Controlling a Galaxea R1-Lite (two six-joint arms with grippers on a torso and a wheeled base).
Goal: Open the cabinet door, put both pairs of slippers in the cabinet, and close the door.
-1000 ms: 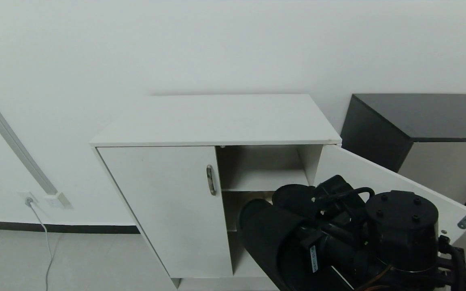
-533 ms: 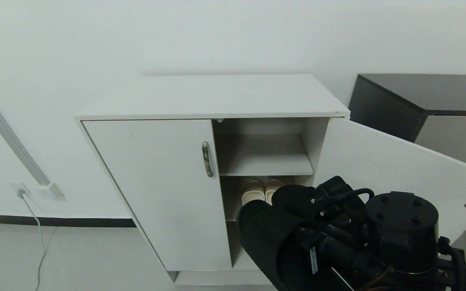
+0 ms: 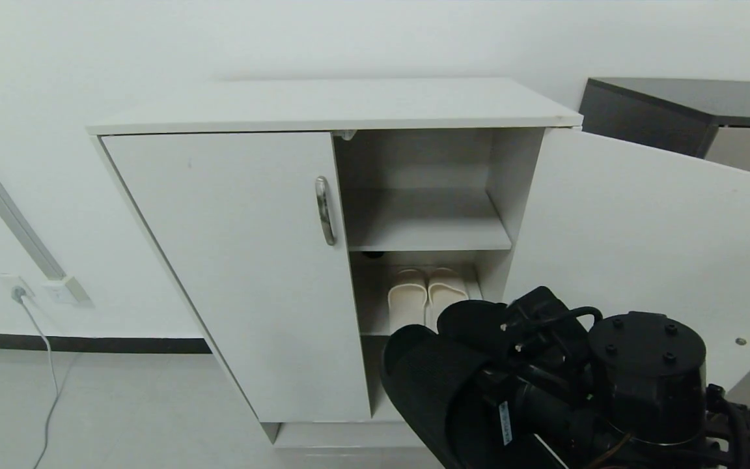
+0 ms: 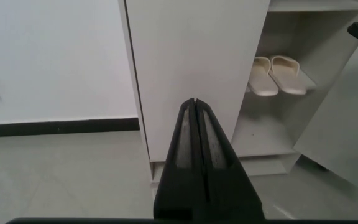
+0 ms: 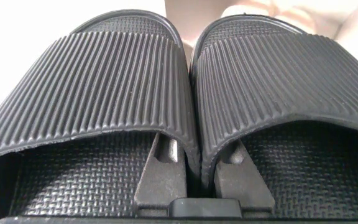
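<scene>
White cabinet, head view, risk: the black slippers (image 3: 440,384) hang in front of the cabinet (image 3: 336,104), level with its lower opening. If they go in at the wrong height, I judge the toes could catch a shelf edge or shove the cream slippers (image 3: 427,293).
Doors, head view: the right door (image 3: 642,228) stands swung wide. The left door (image 3: 232,260) is closed, with the handle (image 3: 325,210) at its inner edge.
Shelves, head view: the cabinet's middle shelf holds 1 cream pair, side by side.
Left wrist view, risk: the left gripper (image 4: 194,106) is clenched on nothing, in front of the cabinet's closed door. Drifting forward, it could knock that door.
Left wrist view, contents: the cream pair sits on the middle shelf inside the cabinet.
Right wrist view, risk: the right gripper (image 5: 199,168) pinches the 2 inner walls of the black pair together. That hold looks thin, so 1 slipper could twist loose on the way in.
Right wrist view, contents: a pale blur shows past the toes, probably the cream pair.
</scene>
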